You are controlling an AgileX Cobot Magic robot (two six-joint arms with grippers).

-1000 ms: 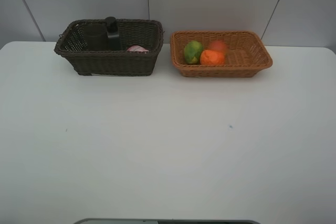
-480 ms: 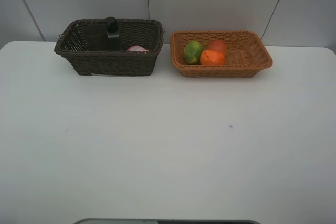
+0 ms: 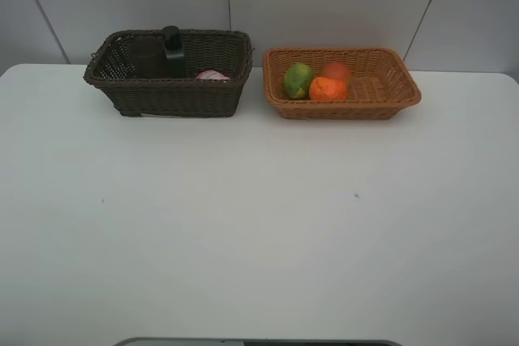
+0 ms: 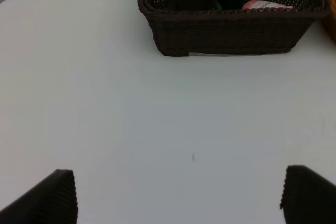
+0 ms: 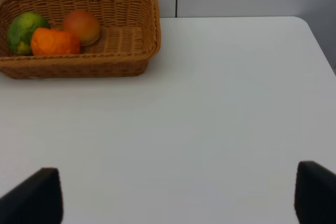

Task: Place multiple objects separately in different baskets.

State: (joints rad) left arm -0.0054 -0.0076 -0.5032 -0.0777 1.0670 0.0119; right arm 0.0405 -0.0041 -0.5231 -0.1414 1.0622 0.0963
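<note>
Nothing has changed over the last second: both baskets and their contents lie as before, so the sorting appears finished. The left gripper (image 4: pixel 178 195) stands wide and empty, and ahead of it, well apart, is the dark brown basket (image 3: pixel 174 96) with the black pump bottle (image 3: pixel 173 50), the pink bottle (image 3: pixel 212 75) and a dark cup (image 3: pixel 147 54). The right gripper (image 5: pixel 178 192) is also wide and empty; the light tan basket (image 3: pixel 381 103), ahead of it towards the left arm's side, holds the orange (image 3: pixel 328 88), the green-yellow fruit (image 3: pixel 298 80) and the red-orange fruit (image 3: pixel 336 70). The white table (image 3: pixel 259 224) between grippers and baskets is bare, so nothing blocks them.

Objects (image 3: pixel 328 87) sorted inside both baskets (image 3: pixel 168 96)
</note>
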